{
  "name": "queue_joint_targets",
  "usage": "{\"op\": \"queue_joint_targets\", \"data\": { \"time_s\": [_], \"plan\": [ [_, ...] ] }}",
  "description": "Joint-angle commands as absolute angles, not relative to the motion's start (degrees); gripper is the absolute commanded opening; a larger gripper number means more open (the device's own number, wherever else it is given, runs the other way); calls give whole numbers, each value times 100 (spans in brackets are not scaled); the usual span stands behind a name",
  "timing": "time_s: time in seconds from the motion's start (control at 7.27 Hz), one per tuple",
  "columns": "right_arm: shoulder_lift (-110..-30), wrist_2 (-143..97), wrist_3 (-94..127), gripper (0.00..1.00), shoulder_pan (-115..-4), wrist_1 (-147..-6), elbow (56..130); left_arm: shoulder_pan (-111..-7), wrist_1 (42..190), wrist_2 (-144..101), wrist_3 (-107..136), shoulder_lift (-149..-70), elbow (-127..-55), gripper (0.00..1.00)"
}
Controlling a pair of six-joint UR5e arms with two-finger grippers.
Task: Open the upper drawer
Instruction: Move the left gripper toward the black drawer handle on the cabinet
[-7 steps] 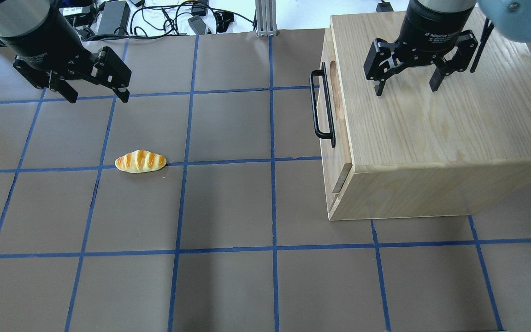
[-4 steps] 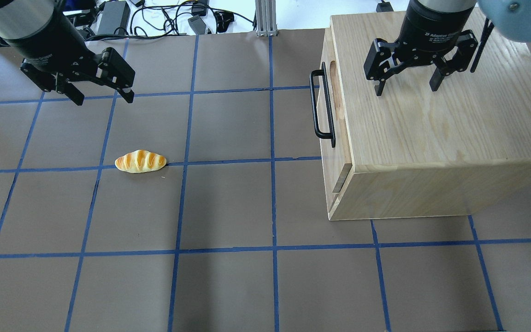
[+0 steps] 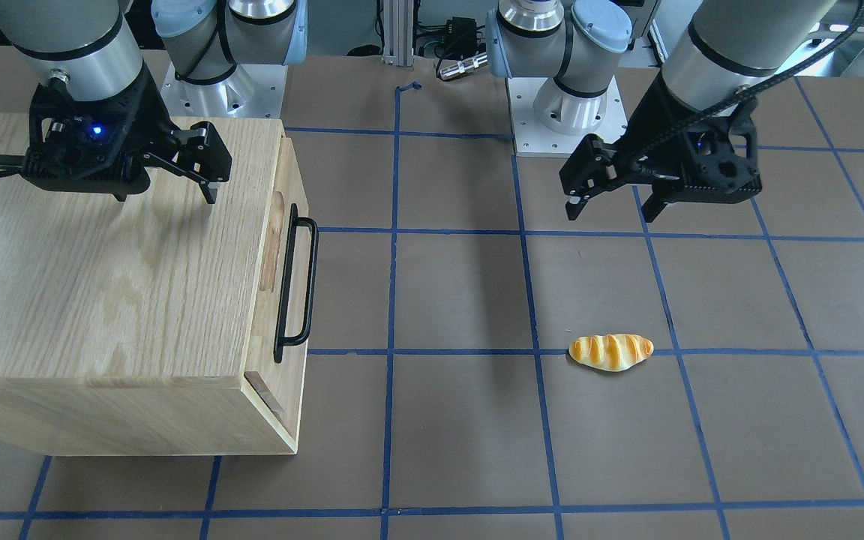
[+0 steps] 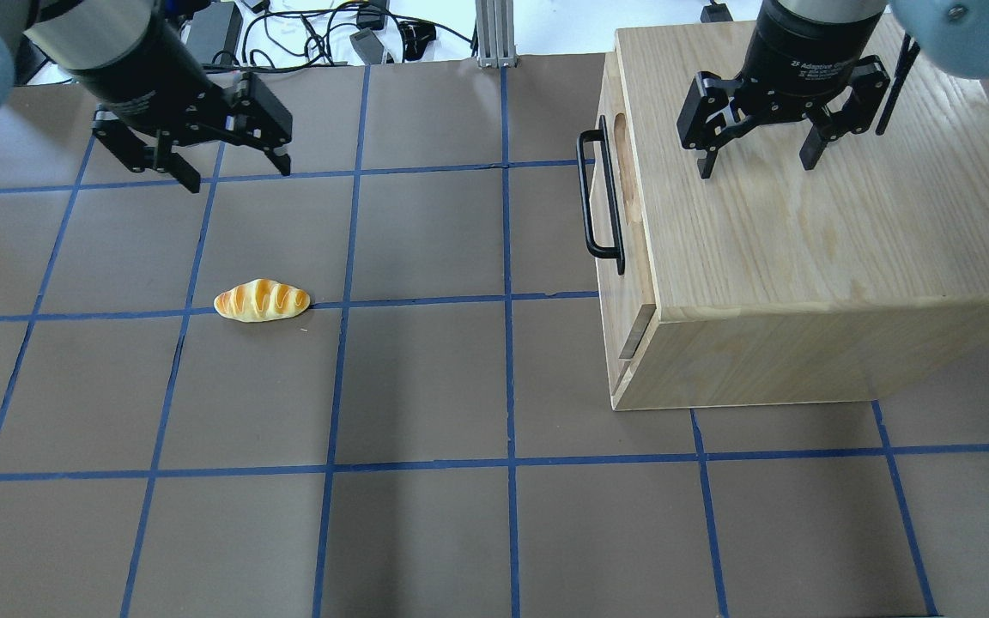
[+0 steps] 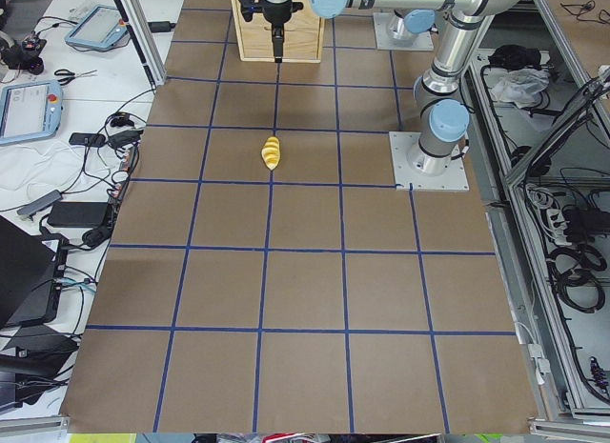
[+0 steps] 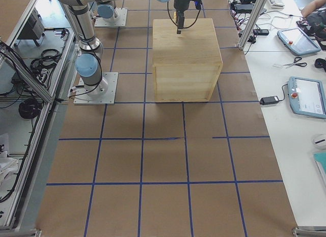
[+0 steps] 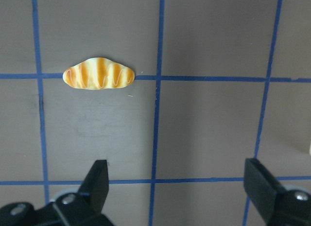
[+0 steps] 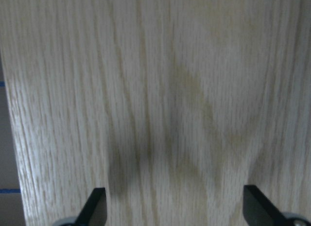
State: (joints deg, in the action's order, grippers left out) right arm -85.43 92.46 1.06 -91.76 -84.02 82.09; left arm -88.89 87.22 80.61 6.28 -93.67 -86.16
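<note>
The upper drawer is the light wood front on the cabinet's left face, with an oblong slot and a long black bar handle. It sits in against the cabinet. It also shows in the front-facing view with its handle. My right gripper is open and empty just above the cabinet top; its wrist view shows only wood grain. My left gripper is open and empty over the mat, far left of the handle.
A toy bread roll lies on the brown gridded mat, near my left gripper; it shows in the left wrist view and the front-facing view. Cables and power bricks lie beyond the mat's far edge.
My left gripper has moved to the right along the far part of the mat, still open. The right gripper, drawer and bread roll have not moved.
</note>
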Motion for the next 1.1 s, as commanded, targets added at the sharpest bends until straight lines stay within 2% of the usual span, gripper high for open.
{"op": "queue_joint_targets", "data": {
  "time_s": [0.0, 0.41, 0.96],
  "plan": [
    [-8543, 9246, 114, 100, -9176, -8402, 8209, -9516, 7441, 6433, 2793, -10025, -8631, 100],
    [-8543, 9246, 114, 100, -9176, -8402, 8209, -10176, 6129, 5845, 4435, -10633, -8640, 100],
    [-8543, 9246, 106, 100, -9176, -8402, 8209, -10529, 5906, 5897, 4676, -11065, -8657, 100]
  ]
}}
